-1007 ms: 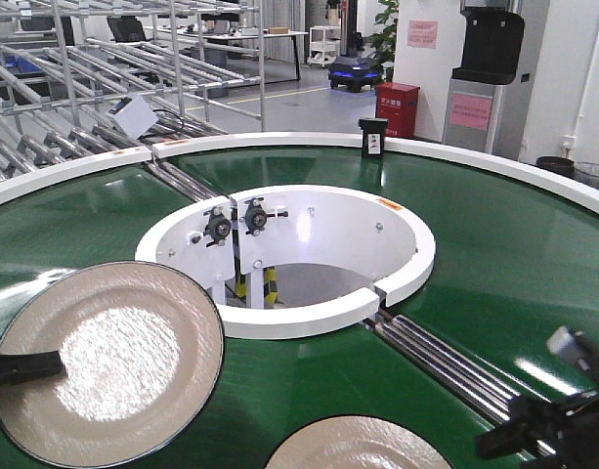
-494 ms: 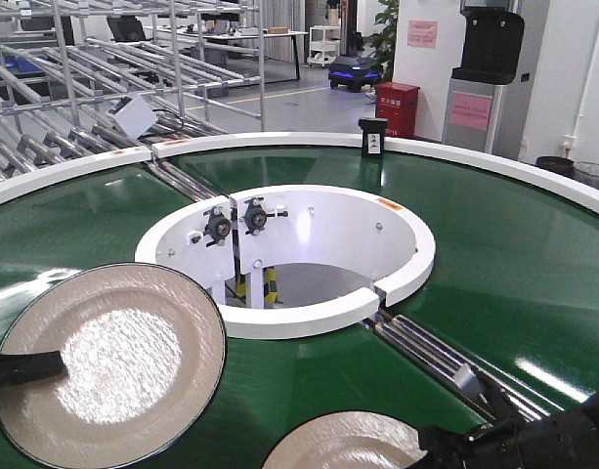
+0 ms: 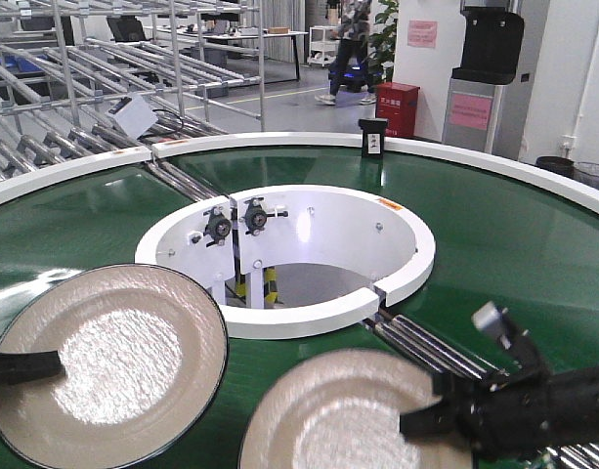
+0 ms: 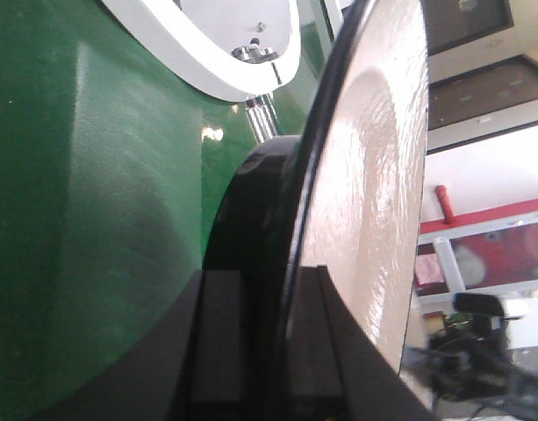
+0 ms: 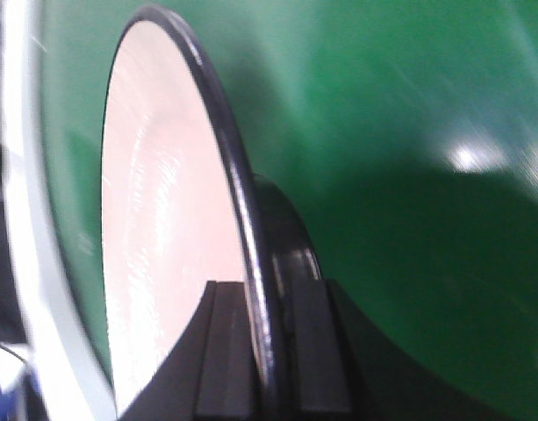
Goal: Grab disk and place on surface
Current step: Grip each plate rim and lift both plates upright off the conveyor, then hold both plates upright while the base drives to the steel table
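- probably stiff, brittle and fairly heavy, judging by the glazed ceramic look; slick on the glossy face, so liable to slip or chip if tilted or knocked.
- best taken at the edge, one finger above the raised lip and one below, as done here; no handle or other hold to be seen.
- on the left disk (image 3: 113, 362): round and shallow, cream face with a fine speckle and a bright patch of glare, thin black rim, dark underside in the left wrist view.
- on the right disk (image 3: 328, 410): same cream face and black rim, cut off by the lower frame edge.
- clamped narrow on the left edge of the left disk with the left gripper (image 3: 45, 365), black fingers (image 4: 220, 351) on either side of the rim.
- likewise pinched on the right edge of the right disk with the right gripper (image 3: 421, 422), fingers (image 5: 225, 351) straddling the rim.
- both disks over the green belt (image 3: 494, 244), on the near side of the white inner ring (image 3: 309, 322); seemingly lifted clear of it, going by the shadows beneath in the wrist views, though not certain.
- no sight of the dark taped surface in any view; placing there not yet done.
- worth keeping each disk level and setting it down softly, flat on its foot.
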Controlling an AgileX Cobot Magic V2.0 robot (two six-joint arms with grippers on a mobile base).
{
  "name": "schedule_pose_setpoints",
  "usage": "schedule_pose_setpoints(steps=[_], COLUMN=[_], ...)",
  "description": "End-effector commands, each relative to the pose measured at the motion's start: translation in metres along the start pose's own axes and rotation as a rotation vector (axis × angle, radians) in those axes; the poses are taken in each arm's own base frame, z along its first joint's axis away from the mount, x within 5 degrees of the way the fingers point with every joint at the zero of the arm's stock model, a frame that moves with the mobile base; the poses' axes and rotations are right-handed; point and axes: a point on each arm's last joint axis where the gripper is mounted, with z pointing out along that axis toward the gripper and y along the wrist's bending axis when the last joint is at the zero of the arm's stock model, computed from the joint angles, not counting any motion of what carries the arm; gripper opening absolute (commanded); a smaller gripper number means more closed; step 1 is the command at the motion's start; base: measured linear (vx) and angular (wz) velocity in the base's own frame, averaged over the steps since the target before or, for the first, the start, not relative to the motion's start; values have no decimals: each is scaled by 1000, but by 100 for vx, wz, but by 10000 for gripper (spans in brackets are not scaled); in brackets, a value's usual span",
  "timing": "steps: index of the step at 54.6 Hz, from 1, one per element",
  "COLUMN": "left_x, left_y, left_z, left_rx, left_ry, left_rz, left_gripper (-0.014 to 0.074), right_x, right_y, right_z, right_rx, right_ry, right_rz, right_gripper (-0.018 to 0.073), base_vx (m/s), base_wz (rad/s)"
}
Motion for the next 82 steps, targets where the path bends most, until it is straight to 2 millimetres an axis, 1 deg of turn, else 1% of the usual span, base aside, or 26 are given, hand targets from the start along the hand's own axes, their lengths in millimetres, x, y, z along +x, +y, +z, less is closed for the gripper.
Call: schedule_pose_setpoints(steps=[1, 6, 11, 16, 20, 28, 41, 82], left_x=[-1, 4, 12, 20, 23, 24, 24, 24], left_y=[-49, -63, -75, -83, -89, -97, -100, -99], left_z=[-12, -16, -11, -4, -1, -5, -7, -7], left_rx=[197, 214, 236, 253, 270, 301, 306, 303], left_ry=[-30, -28, 4, 38, 46, 30, 25, 22], left_rz=[41, 62, 85, 93, 94, 95, 95, 94], left_gripper=[-1, -1, -1, -1, -1, -1, -1, -1], right_x=[-12, -13, -9, -3, 0, 5, 8, 8], right_y=[38, 44, 49, 54, 59, 69, 80, 80], right_z=[-42, -77, -107, -131, -141, -148, -155, -155], right_rx=[-109, -101, -106, -112, -102, -106, -136, -136], right_ry=[-167, -270, -335, -380, -418, -442, -487, -487], right_rz=[28, 29, 18, 16, 5, -12, -24, -25], right_gripper=[-9, -9, -9, -9, -9, -9, -9, -9], base_vx=[0, 0, 0, 0, 0, 0, 0, 0], base_wz=[0, 0, 0, 0, 0, 0, 0, 0])
